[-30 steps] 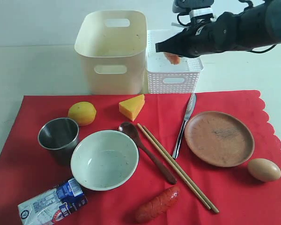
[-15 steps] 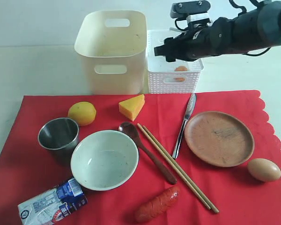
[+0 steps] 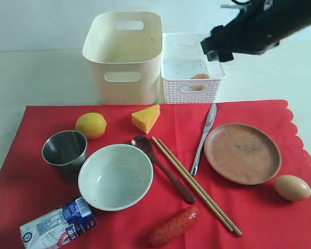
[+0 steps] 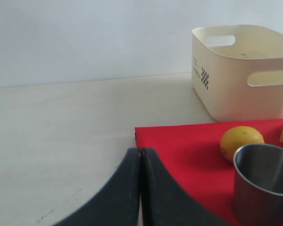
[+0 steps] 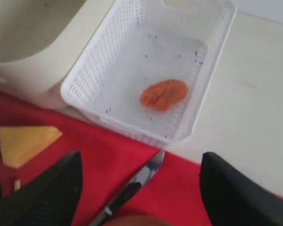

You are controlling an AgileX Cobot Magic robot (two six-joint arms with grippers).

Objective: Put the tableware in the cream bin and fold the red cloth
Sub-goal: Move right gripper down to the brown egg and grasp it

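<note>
Pale tabletop [image 3: 41,78] under red cloth [image 3: 259,111]; left fingers [image 4: 127,188] pressed together; right fingers [image 5: 47,188] spread wide.

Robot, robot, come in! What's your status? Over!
Left gripper shut, right gripper open, empty. Cup, bowl, spoon, chopsticks, knife, plate on red cloth, none in cream bin. Lemon, cheese, egg, sausage, carton also on cloth.

A robotics lab bench is suggested: a plain pale tabletop [image 3: 41,72] is backed by a blank white wall [image 3: 36,23], a red cloth [image 3: 41,116] is spread with neatly spaced dishes [image 3: 242,153] and foods [image 3: 90,125], and a black robot arm [image 3: 269,23] is seen above them.
</note>
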